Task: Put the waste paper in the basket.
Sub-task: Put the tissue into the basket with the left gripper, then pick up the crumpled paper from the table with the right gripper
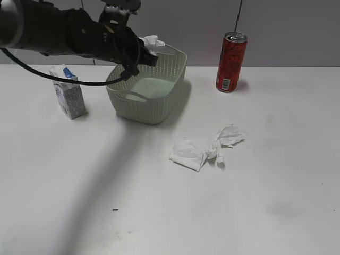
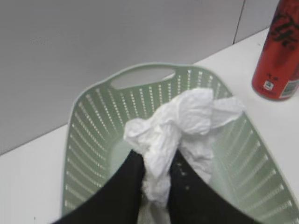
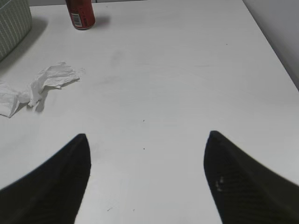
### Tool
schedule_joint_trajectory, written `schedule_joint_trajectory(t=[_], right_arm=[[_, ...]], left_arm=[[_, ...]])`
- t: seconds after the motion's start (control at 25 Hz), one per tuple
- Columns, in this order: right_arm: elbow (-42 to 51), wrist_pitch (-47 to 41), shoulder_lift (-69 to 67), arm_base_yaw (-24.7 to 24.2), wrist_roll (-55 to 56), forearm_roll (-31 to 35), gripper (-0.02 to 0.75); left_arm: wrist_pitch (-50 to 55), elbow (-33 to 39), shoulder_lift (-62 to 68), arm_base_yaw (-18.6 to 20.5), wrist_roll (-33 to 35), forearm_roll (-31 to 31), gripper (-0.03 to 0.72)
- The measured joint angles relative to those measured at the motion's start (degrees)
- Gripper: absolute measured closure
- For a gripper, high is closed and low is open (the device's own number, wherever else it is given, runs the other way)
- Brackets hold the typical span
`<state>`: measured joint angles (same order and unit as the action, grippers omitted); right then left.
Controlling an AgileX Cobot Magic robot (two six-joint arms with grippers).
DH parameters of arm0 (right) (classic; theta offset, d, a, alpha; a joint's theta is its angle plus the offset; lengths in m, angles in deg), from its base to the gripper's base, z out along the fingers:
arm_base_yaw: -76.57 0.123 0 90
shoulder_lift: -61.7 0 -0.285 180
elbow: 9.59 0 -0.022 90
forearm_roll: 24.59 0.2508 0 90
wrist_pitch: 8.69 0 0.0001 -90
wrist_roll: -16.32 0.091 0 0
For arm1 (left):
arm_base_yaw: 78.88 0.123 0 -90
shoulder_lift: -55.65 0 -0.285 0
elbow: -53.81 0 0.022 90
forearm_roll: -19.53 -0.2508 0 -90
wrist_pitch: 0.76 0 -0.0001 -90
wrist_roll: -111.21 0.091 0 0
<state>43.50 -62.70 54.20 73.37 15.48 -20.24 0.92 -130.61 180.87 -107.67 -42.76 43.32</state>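
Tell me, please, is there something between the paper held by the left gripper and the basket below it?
Nothing visible. The left gripper holds the wad over the open basket, whose inside looks bare beneath it.

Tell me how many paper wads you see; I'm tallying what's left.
3: one wad held in the left gripper over the basket; a flatter one and a twisted one on the table.

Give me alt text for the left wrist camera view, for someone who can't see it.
A black gripper pinches a crumpled wad of white paper above a pale green basket with perforated walls. A red drink can stands on the white table at the upper right, against a grey wall.
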Motion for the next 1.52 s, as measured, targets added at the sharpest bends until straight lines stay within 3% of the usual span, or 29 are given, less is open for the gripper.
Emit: schedule_joint_trajectory(t=[0.2, 0.28, 0.52, 0.72, 1.04, 1.24, 1.36, 1.52], right_arm=[[0.0, 0.0, 0.0, 0.0, 0.0, 0.0, 0.167], [0.0, 0.0, 0.0, 0.0, 0.0, 0.0, 0.167], [0.0, 0.0, 0.0, 0.0, 0.0, 0.0, 0.167], [0.0, 0.0, 0.0, 0.0, 0.1, 0.0, 0.167], [0.0, 0.1, 0.0, 0.0, 0.0, 0.7, 0.167], [-0.7, 1.1, -3.9, 0.0, 0.0, 0.9, 0.167], [-2.0, 4.2, -10.1, 0.0, 0.0, 0.9, 0.167], [-3.9, 6.9, -20.0, 0.0, 0.0, 1.0, 0.167]], left_arm=[[0.8, 0.0, 0.5, 0.0, 0.0, 0.0, 0.109], [2.3, 0.0, 0.0, 0.0, 0.0, 0.1, 0.043], [14.0, -0.4, -6.8, 0.5, 0.0, 0.0, 0.080], [29.2, -2.8, -14.7, 3.3, -0.3, -1.7, 0.095], [49.4, -3.4, -26.6, 12.1, -9.4, -12.2, 0.097], [64.8, -3.4, -31.3, 14.5, -11.8, -17.8, 0.097], [67.2, -1.9, -34.8, 14.6, -14.5, -22.4, 0.097], [67.6, 4.4, -41.8, 14.6, -15.8, -22.8, 0.103]])
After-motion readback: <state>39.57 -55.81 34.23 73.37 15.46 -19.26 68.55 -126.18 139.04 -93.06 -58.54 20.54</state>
